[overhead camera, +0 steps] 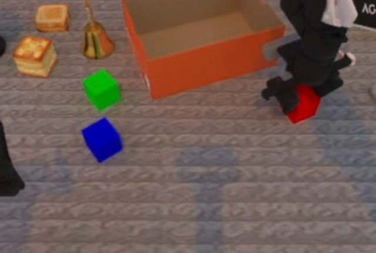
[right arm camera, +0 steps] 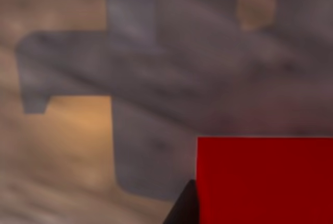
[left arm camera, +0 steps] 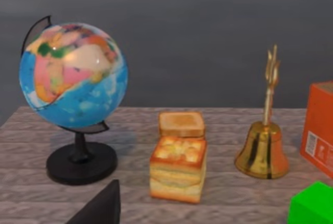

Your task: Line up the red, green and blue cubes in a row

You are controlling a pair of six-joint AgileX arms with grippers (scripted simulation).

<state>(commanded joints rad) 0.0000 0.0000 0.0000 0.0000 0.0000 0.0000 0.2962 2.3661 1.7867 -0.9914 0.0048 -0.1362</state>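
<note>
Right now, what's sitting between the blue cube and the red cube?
Nothing: in the top view, only bare table lies between the blue cube and the red cube. The orange box sits behind that line.

the box stood at the back middle of the table. left of it stood the bell, and left of the bell two toast blocks, one behind the other. the first cube lay just before the bell, the second cube just before that. the third cube lay well apart at the right, under the right gripper. the globe stood left of the toast. the left arm sat at the left edge.
</note>
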